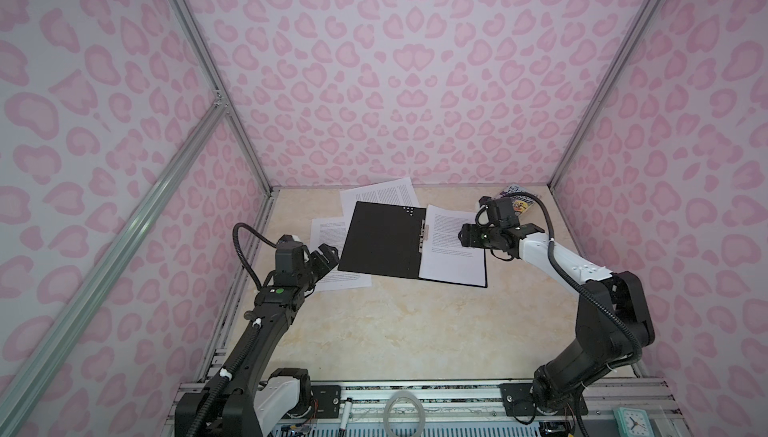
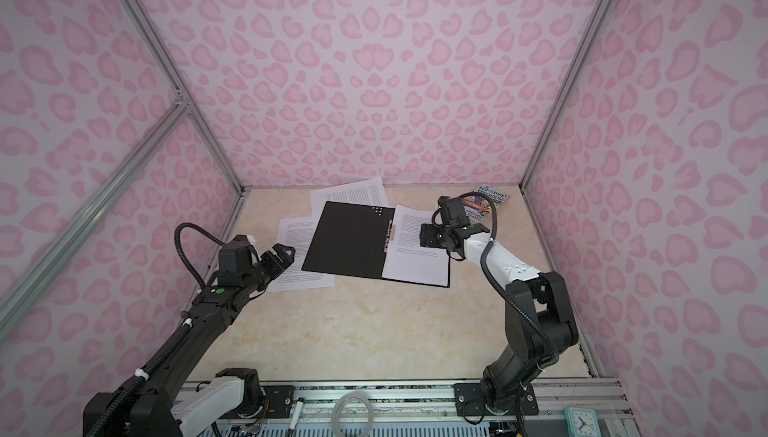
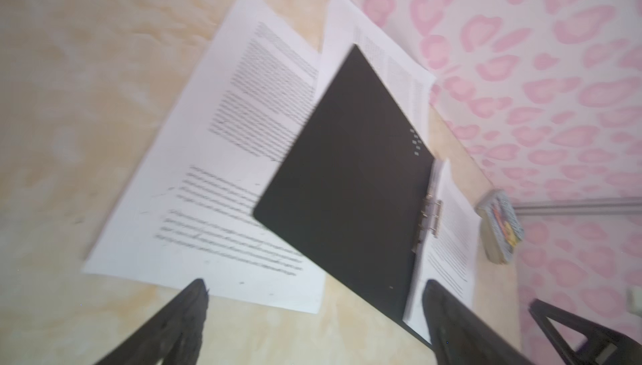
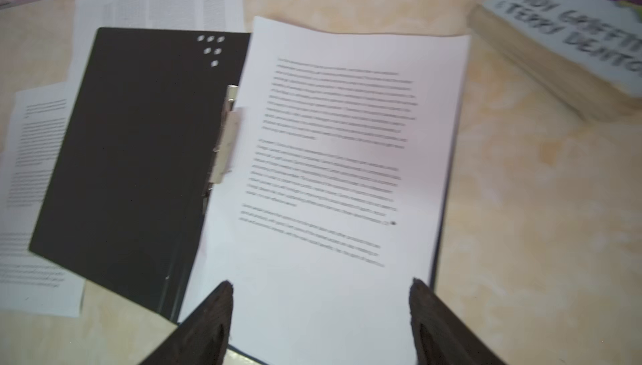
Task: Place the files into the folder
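The folder lies open on the table, black inside up, with its metal clip at the spine. A stack of files covers its right half. More files lie loose: one sheet sticks out from under the folder's far edge, and another lies partly under its left flap. My left gripper hovers open over the left sheet, holding nothing. My right gripper is open above the stack in the folder, with nothing between its fingers.
A small colourful paperback book lies at the back right corner, just behind my right wrist. Pink patterned walls close in the table on three sides. A tape ring and a small clock sit on the front rail.
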Controlling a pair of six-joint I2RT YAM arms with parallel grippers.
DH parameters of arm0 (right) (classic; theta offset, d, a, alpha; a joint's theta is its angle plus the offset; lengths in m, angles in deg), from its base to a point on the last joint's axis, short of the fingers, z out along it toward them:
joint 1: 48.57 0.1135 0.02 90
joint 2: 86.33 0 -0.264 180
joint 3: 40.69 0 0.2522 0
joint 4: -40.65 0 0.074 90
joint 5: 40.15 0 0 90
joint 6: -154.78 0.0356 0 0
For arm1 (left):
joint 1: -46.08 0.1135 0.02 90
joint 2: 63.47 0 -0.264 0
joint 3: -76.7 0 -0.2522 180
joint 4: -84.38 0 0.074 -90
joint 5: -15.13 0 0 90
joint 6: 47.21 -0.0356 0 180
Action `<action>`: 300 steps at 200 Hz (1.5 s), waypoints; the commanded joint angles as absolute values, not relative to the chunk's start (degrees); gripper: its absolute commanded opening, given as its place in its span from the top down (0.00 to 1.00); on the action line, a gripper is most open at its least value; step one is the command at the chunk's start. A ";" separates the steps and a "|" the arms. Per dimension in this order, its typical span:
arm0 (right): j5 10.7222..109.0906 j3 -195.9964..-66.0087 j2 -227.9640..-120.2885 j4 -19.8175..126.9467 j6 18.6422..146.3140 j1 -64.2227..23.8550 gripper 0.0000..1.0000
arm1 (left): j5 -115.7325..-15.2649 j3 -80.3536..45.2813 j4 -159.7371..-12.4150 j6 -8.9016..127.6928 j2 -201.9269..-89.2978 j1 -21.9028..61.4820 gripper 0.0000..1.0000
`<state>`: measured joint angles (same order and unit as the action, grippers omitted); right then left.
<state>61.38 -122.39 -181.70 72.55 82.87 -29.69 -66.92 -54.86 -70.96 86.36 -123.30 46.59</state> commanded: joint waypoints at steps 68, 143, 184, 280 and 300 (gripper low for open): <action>76.10 -136.10 -201.98 67.66 83.04 -13.73 0.32 | -52.33 -62.65 -78.30 87.08 -133.17 62.60 0.03; 79.54 -145.49 -211.77 71.74 82.19 -10.39 0.37 | -49.68 -67.01 -89.36 88.68 -137.02 63.48 0.03; 81.10 -146.54 -213.30 72.20 82.29 -10.20 0.38 | -48.33 -70.47 -97.10 90.54 -138.59 63.57 0.02; 84.53 -147.16 -214.73 71.34 83.41 -9.89 0.40 | -44.38 -73.56 -109.32 94.28 -142.17 63.57 0.10; 84.74 -147.35 -214.73 71.42 83.41 -9.85 0.40 | -45.86 -73.55 -108.13 94.38 -142.31 63.57 0.19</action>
